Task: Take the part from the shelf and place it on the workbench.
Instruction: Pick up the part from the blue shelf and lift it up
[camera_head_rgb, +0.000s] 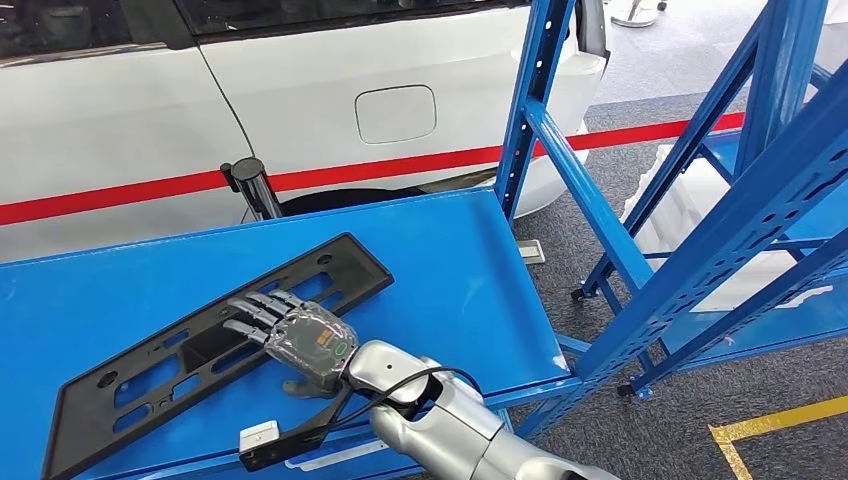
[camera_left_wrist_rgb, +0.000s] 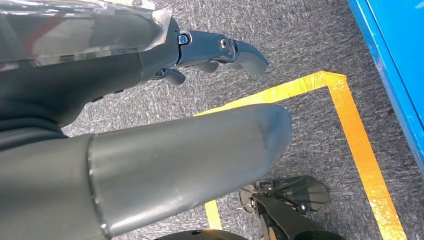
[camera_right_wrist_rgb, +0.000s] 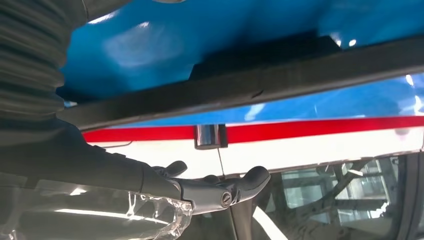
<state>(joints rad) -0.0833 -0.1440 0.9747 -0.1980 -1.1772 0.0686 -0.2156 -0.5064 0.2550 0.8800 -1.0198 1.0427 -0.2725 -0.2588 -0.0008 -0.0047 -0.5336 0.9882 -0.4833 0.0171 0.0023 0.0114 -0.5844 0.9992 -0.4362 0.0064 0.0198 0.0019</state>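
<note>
The part is a long flat black plastic frame (camera_head_rgb: 330, 262) with several cut-outs, lying slantwise on the blue surface (camera_head_rgb: 450, 270). My right hand (camera_head_rgb: 295, 338) is over its near long edge, fingers stretched flat above it and the thumb at the rim. In the right wrist view the frame's edge (camera_right_wrist_rgb: 260, 82) runs as a dark bar, with a gap between it and my fingers (camera_right_wrist_rgb: 220, 192); nothing is gripped. My left hand (camera_left_wrist_rgb: 125, 75) hangs over grey carpet, fingers apart and holding nothing.
A white car behind a red barrier belt stands behind the surface, with a chrome post (camera_head_rgb: 262, 190) at its far edge. Blue rack uprights (camera_head_rgb: 640, 270) cross the right side. Yellow floor tape (camera_head_rgb: 770, 425) marks the carpet. A white tag (camera_head_rgb: 258, 437) sits at the near edge.
</note>
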